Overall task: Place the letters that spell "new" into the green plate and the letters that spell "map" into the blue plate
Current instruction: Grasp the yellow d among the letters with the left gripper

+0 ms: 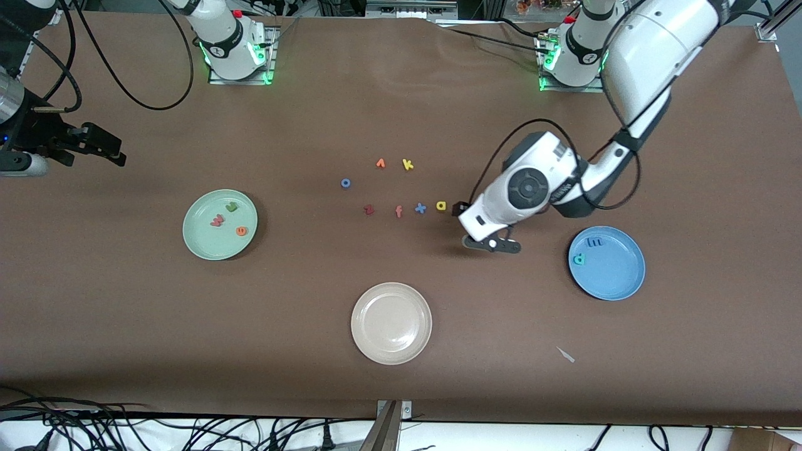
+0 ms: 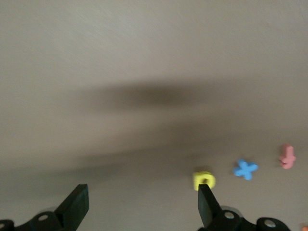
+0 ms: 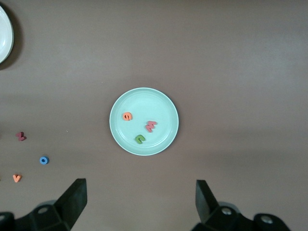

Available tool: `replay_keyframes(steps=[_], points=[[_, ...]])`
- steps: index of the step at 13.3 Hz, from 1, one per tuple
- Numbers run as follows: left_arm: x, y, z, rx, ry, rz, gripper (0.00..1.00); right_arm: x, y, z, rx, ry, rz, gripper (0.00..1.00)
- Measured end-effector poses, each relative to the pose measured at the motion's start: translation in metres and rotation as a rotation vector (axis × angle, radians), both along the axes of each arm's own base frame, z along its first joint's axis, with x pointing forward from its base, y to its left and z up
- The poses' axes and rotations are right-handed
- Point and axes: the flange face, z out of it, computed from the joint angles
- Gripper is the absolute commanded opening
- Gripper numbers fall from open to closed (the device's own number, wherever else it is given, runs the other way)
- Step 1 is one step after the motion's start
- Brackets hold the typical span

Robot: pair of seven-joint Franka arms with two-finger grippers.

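The green plate (image 1: 199,241) (image 3: 163,102) holds the green n (image 1: 232,206) (image 3: 140,139), the orange e (image 1: 242,231) (image 3: 127,116) and the reddish-pink w (image 1: 217,220) (image 3: 151,126). In the blue plate (image 1: 617,279) lie the blue m (image 1: 595,241) and the teal p (image 1: 579,258). The yellow a (image 1: 442,205) (image 2: 204,180) rests on the table in the row of loose letters. My left gripper (image 1: 463,213) (image 2: 142,202) hangs open and empty a hand's width above the table, one fingertip near the a. My right gripper (image 1: 109,150) (image 3: 139,202) waits open and empty, high at the right arm's end.
Loose letters on the table: blue x (image 1: 420,208) (image 2: 246,169), salmon f (image 1: 398,212) (image 2: 287,156), dark red z (image 1: 368,210), blue o (image 1: 345,183), yellow k (image 1: 408,165) and an orange letter (image 1: 380,163). A beige-white plate (image 1: 391,351) sits nearer the front camera.
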Motion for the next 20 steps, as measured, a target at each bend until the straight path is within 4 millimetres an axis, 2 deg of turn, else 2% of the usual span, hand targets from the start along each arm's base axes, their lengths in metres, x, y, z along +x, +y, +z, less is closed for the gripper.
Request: replay_keyframes(steps=[2, 4, 7, 9, 12, 14, 18, 20], points=[[-0.029, -0.031, -0.014, 0.004, -0.031, 0.038, 1.0, 0.0, 0.001, 0.0, 0.0, -0.004, 0.001, 1.0], [-0.048, -0.049, -0.021, 0.031, -0.067, 0.054, 0.97, 0.001, 0.001, 0.0, 0.0, -0.007, 0.001, 1.0], [-0.062, -0.065, -0.032, 0.066, -0.122, 0.06, 0.93, 0.001, 0.003, 0.0, 0.0, -0.01, 0.005, 1.0], [-0.065, -0.066, -0.046, 0.071, -0.134, 0.052, 0.9, 0.001, 0.005, 0.0, 0.0, -0.01, 0.009, 1.0], [-0.067, -0.064, -0.06, 0.069, -0.119, 0.049, 0.72, 0.002, 0.007, 0.0, 0.0, -0.01, 0.012, 1.0], [-0.068, -0.066, -0.062, 0.068, -0.115, 0.047, 0.57, 0.002, 0.007, -0.001, 0.0, -0.009, 0.012, 1.0], [-0.072, -0.069, -0.067, 0.079, -0.121, 0.028, 0.4, 0.002, 0.007, -0.002, 0.0, -0.007, 0.012, 1.0], [-0.072, -0.07, -0.066, 0.08, -0.127, 0.023, 0.27, 0.002, 0.007, -0.002, 0.0, -0.007, 0.012, 1.0]])
